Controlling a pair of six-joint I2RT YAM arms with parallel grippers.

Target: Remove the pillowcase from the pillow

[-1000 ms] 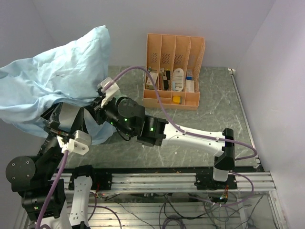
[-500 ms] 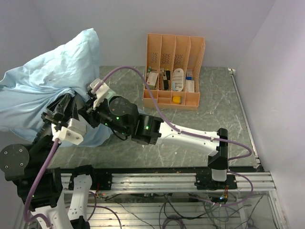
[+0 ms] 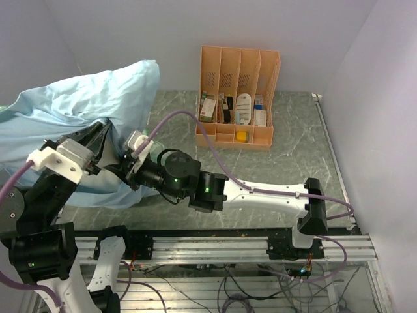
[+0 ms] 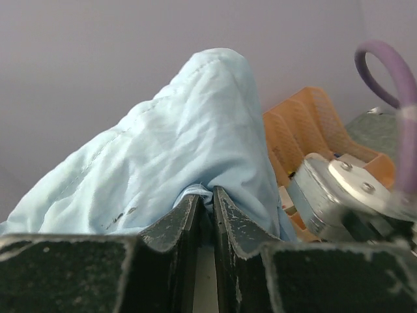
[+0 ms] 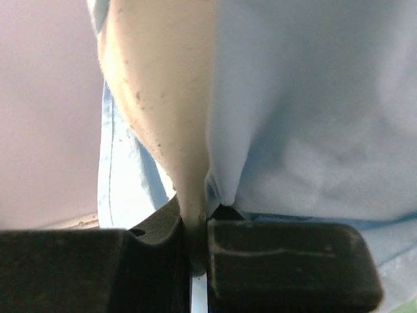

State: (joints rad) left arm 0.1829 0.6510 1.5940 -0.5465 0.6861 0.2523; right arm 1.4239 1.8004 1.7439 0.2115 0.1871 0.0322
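At the left of the table (image 3: 293,150), our left gripper (image 4: 206,195) pinches the limp, light pillowcase (image 4: 189,137) while our right gripper (image 5: 195,223) clamps the soft pillow (image 5: 163,85).

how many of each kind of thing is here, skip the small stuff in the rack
pillowcase: 1
pillow: 1
file rack: 1
grippers: 2 (left gripper, right gripper)
total: 5

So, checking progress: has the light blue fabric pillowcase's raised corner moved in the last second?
Yes: the pillowcase corner dropped and shifted right, toward the orange slotted file rack.
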